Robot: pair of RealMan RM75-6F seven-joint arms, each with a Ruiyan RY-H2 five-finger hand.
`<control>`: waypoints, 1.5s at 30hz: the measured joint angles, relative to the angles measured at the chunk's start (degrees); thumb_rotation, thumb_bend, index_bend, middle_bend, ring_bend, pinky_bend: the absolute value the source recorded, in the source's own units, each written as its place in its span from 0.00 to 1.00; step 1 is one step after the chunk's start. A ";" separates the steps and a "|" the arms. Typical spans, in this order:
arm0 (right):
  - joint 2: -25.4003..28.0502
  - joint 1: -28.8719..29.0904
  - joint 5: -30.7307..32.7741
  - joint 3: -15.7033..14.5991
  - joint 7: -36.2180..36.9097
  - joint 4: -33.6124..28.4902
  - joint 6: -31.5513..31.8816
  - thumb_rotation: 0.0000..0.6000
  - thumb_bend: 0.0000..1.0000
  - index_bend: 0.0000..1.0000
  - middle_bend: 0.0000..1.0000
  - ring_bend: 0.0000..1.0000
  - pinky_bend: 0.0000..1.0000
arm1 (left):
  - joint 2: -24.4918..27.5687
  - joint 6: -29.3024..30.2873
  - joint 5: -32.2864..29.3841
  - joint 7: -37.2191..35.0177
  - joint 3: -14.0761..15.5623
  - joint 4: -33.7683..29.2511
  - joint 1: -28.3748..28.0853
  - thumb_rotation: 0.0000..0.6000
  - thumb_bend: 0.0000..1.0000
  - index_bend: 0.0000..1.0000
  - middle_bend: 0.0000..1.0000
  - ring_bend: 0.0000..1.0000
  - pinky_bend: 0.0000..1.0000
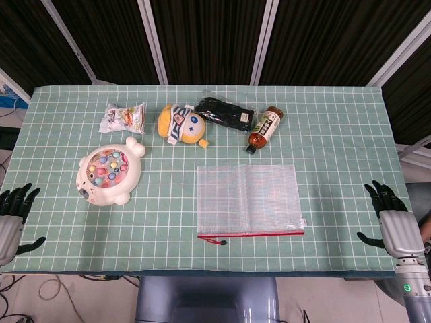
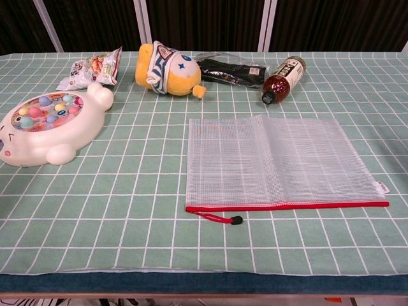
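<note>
My left hand (image 1: 12, 217) hangs off the table's left front corner, fingers apart, holding nothing. My right hand (image 1: 392, 219) hovers at the right front edge, fingers spread and empty. Neither hand shows in the chest view. Nearest the right hand lies a clear mesh zipper pouch (image 1: 248, 200) (image 2: 277, 162) with a red zip along its front edge. Nearest the left hand sits a white seal-shaped fishing toy (image 1: 108, 171) (image 2: 50, 125).
Along the back of the green checked tablecloth (image 1: 337, 155) lie a snack packet (image 1: 124, 117) (image 2: 92, 67), a yellow plush doll (image 1: 182, 124) (image 2: 167, 69), a black wrapped package (image 1: 225, 113) (image 2: 229, 70) and a brown tea bottle (image 1: 264, 128) (image 2: 284, 79) on its side.
</note>
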 measured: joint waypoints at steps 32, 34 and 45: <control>-3.25 10.93 -2.64 6.26 -8.17 -15.11 -7.57 1.00 0.18 0.08 0.73 0.70 0.68 | 0.34 -0.56 -0.34 -1.45 -0.03 -0.23 0.03 1.00 0.03 0.00 0.00 0.00 0.01; -4.74 12.92 -2.03 6.88 -10.53 -16.38 -9.34 1.00 0.20 0.16 0.86 0.84 0.78 | 0.37 -0.63 -0.32 -1.33 0.00 -0.30 0.01 1.00 0.03 0.00 0.00 0.00 0.01; -17.25 19.61 3.04 6.17 -28.79 -16.82 -15.46 1.00 0.30 0.45 1.00 1.00 0.99 | 0.68 -1.48 -0.86 -2.30 -0.04 -0.27 -0.22 1.00 0.03 0.00 0.00 0.00 0.01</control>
